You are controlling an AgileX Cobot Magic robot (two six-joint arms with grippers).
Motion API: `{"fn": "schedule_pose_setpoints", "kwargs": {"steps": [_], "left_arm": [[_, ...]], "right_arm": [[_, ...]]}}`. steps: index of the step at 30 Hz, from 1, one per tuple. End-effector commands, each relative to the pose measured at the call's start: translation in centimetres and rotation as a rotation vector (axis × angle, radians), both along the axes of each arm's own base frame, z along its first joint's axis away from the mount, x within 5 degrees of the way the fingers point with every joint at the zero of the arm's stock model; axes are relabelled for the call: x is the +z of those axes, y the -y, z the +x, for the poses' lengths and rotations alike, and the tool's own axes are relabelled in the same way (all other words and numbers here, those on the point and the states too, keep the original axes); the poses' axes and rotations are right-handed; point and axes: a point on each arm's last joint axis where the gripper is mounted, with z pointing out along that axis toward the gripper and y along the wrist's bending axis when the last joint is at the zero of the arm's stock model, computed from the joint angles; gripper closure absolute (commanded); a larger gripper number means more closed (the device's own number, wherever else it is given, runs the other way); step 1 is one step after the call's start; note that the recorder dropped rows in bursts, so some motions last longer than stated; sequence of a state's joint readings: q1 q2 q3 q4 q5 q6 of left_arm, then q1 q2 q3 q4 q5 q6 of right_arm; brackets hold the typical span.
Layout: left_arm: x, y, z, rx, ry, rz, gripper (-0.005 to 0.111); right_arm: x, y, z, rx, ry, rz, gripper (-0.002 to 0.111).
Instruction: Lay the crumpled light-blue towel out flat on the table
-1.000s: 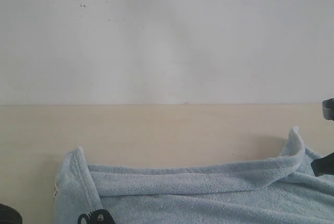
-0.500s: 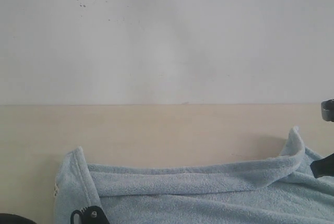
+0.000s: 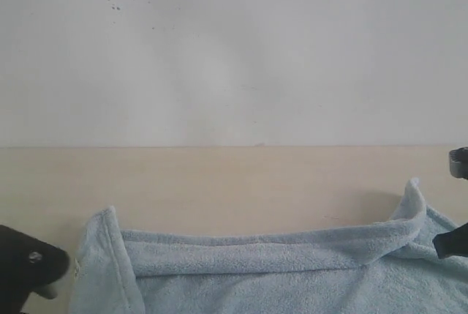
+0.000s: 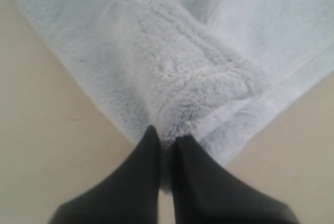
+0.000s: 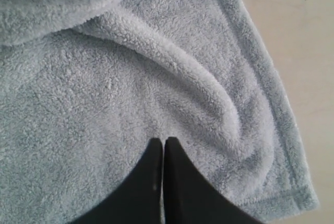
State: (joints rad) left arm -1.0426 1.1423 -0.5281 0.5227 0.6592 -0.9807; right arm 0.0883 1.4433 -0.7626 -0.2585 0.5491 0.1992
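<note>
The light-blue towel (image 3: pixel 292 270) lies along the near part of the beige table (image 3: pixel 234 182), with its far edge rolled into a long fold and its right corner standing up. In the left wrist view, my left gripper (image 4: pixel 166 136) is shut on a puckered fold at the edge of the towel (image 4: pixel 172 72). Table (image 4: pixel 47 130) shows on both sides of it. In the right wrist view, my right gripper (image 5: pixel 163 141) is shut, its fingers pressed together over the towel (image 5: pixel 104 104) beside a raised ridge. I see no cloth between them.
A white wall (image 3: pixel 234 50) meets the table's far edge. The left arm's dark body (image 3: pixel 29 264) is at the lower left. Part of the right arm (image 3: pixel 452 241) shows at the right edge. Bare table (image 5: pixel 292 25) lies beyond the towel's hemmed border.
The left arm has moved from over the towel's lower left to the far left. The towel's left edge has shifted slightly. The right arm has barely moved.
</note>
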Motion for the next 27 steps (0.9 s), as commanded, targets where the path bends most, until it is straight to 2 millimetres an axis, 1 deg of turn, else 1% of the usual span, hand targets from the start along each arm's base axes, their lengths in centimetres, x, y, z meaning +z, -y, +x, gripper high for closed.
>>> {"fn": "schedule_pose_setpoints", "kwargs": {"steps": [1, 4, 7, 10, 13, 15, 19, 23, 27], "left_arm": [[-0.2, -0.5, -1.7, 0.068, -0.004, -0.399, 0.102], [-1.1, -2.1, -2.4, 0.117, -0.007, -0.424, 0.102], [-2.6, -4.5, -3.2, 0.194, -0.006, -0.367, 0.102], [-3.8, -6.9, -4.0, 0.307, -0.007, -0.349, 0.102], [-4.4, -8.5, -4.8, 0.382, -0.007, -0.418, 0.102], [-4.2, -9.0, -5.1, 0.398, 0.008, -0.497, 0.102], [-3.0, -9.6, -5.4, 0.374, 0.054, -0.649, 0.102], [-2.3, -10.3, -5.6, 0.36, 0.119, -0.715, 0.102], [-1.9, -11.3, -5.6, 0.401, 0.177, -0.765, 0.102]], "right_arm": [[-0.9, -0.2, -0.7, 0.005, 0.0, 0.019, 0.108], [-1.3, -0.2, -1.0, 0.002, -0.012, 0.026, 0.108], [-1.3, -0.2, -1.0, 0.001, -0.016, 0.027, 0.108], [-1.3, -0.2, -1.0, 0.002, -0.016, 0.026, 0.108], [-1.3, -0.2, -1.0, 0.003, -0.014, 0.026, 0.108], [-1.3, -0.2, -1.0, 0.007, -0.012, 0.025, 0.108], [-1.3, -0.2, -1.0, 0.009, -0.013, 0.024, 0.108], [-1.3, -0.2, -1.1, 0.009, -0.022, 0.021, 0.108], [-1.3, -0.2, -1.1, 0.009, -0.022, 0.021, 0.108]]}}
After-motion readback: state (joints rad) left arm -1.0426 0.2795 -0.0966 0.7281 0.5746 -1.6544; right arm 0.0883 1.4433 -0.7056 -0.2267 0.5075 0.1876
